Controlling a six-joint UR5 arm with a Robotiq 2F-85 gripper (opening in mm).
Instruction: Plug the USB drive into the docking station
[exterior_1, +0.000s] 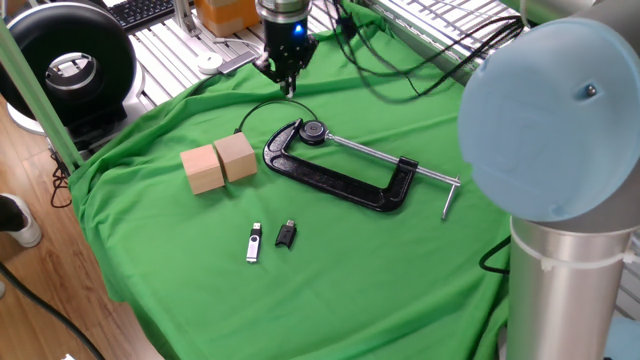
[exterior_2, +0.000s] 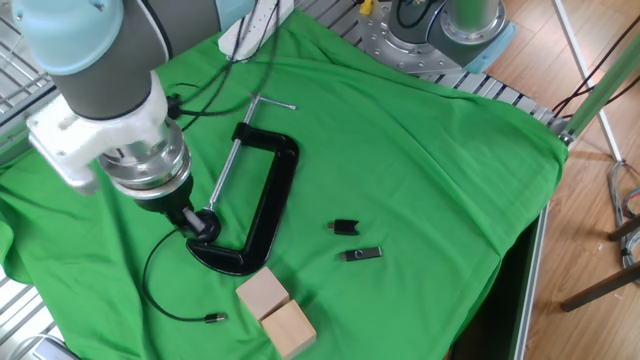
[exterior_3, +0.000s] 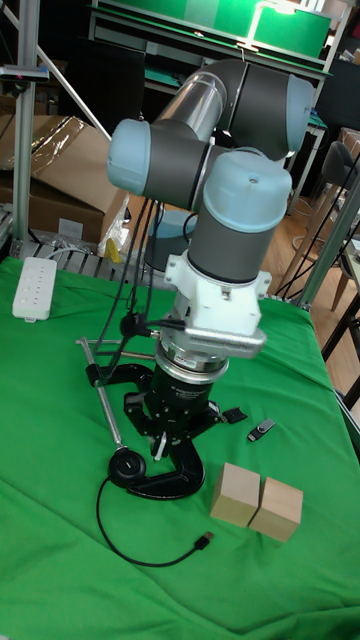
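Green cloth drapes the whole table, and we see everything for the job laid out on it. 1 silver-and-black USB drive lies flat toward 7 o'clock on the cloth, with 1 small black adapter just beside it, apart from it; both look set out for easy picking. 2 wooden blocks sit touching at 9 o'clock. 1 black C-clamp lies across the middle. 1 thin black cable curls near the clamp's screw pad, its plug end free. The docking station is the round black puck held in the clamp. Our gripper hangs at 12 o'clock, well apart from the drive, fingers drawn close; it holds nothing.
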